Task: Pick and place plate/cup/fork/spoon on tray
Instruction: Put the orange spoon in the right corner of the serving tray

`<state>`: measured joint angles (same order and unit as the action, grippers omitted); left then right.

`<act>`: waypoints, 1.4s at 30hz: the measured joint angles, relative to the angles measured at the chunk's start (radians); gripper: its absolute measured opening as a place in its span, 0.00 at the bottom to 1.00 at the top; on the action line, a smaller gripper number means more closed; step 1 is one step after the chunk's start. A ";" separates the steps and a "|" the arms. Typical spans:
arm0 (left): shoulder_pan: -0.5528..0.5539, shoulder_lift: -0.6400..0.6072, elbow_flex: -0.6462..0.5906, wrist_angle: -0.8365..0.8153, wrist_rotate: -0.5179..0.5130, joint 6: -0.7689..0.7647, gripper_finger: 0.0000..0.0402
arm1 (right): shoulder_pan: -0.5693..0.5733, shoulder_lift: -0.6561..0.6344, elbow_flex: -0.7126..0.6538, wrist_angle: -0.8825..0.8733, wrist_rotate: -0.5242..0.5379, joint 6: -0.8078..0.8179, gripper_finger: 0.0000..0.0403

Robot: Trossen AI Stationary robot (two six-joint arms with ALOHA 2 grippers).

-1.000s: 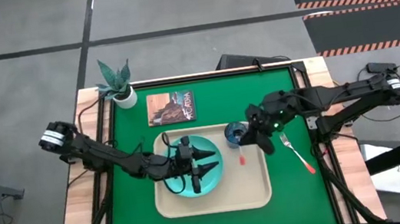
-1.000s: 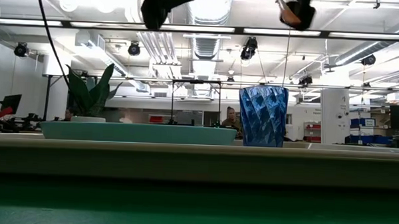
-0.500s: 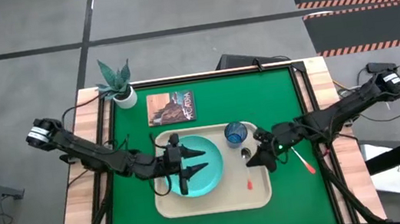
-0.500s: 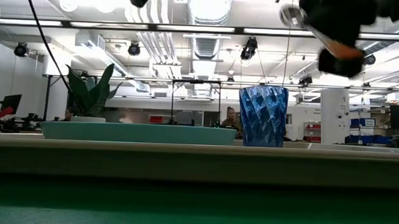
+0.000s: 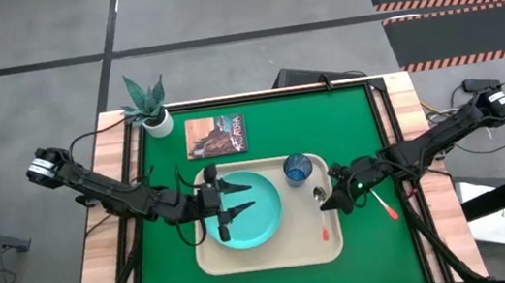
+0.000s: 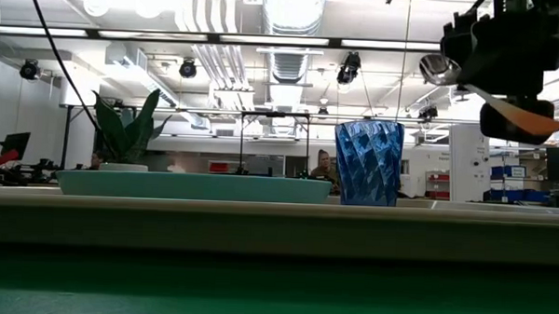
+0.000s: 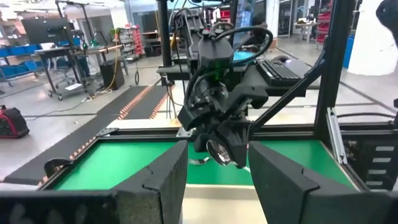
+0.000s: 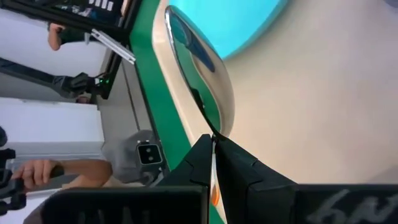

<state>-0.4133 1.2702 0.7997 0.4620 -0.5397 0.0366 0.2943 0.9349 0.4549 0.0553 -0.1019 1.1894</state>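
Note:
The beige tray (image 5: 335,248) holds the turquoise plate (image 5: 261,220) and the dark blue cup (image 5: 297,169); plate (image 6: 195,185) and cup (image 6: 368,163) also show in the low view. My right gripper (image 5: 329,205) is shut on the spoon (image 5: 322,215) above the tray's right part. My left gripper (image 5: 230,208) is open and empty above the plate's left side. The fork (image 5: 386,207) lies on the green table right of the tray, partly under my right arm. My right gripper pinches the spoon's metal stem (image 8: 213,138) just behind the bowl (image 8: 199,68) between its two fingers (image 8: 239,163). It comes from the table's right, fingers across the spoon. The spoon is lifted clear of the tray and tilted, its bowl (image 6: 435,67) higher than the orange handle (image 6: 531,116).
A white pot with a green plant (image 5: 155,115) stands at the far left corner, a brown picture card (image 5: 215,135) beside it. Bare tray floor lies right of the plate, under the spoon.
My right gripper has carried the spoon from beside the cup toward the table's near edge and downward, over the tray's right part, still shut on it. My left gripper has drawn back toward the table's left edge over the plate, staying open.

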 joint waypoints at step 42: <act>0.001 -0.003 -0.021 0.000 -0.021 0.051 0.39 | -0.048 0.037 -0.050 -0.043 0.000 0.198 0.02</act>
<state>-0.4126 1.2671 0.7792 0.4618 -0.5606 0.0872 0.2466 0.9718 0.4046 0.0120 -0.1019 1.3869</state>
